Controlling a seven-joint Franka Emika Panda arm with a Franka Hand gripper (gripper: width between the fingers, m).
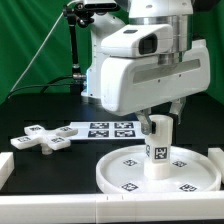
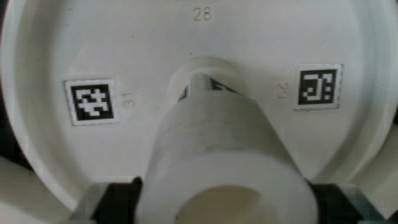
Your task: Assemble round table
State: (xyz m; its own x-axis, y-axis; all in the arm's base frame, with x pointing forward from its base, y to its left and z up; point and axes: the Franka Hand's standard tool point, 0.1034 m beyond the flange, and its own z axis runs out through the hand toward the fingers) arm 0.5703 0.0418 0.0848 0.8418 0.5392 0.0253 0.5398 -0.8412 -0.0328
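The gripper [image 1: 159, 121] was closed tight on the leg [image 1: 158, 155], holding it upright on the middle of the round top [image 1: 111, 172], probably to join them. The foot [image 1: 45, 140] lay apart.

The white rimmed disc [image 1: 112, 172] lay flat at lower right, its tags facing up. The short, thick cylinder leg [image 1: 158, 152] stood upright at its centre. The cross-shaped foot [image 1: 42, 139] lay flat at middle left, well apart.
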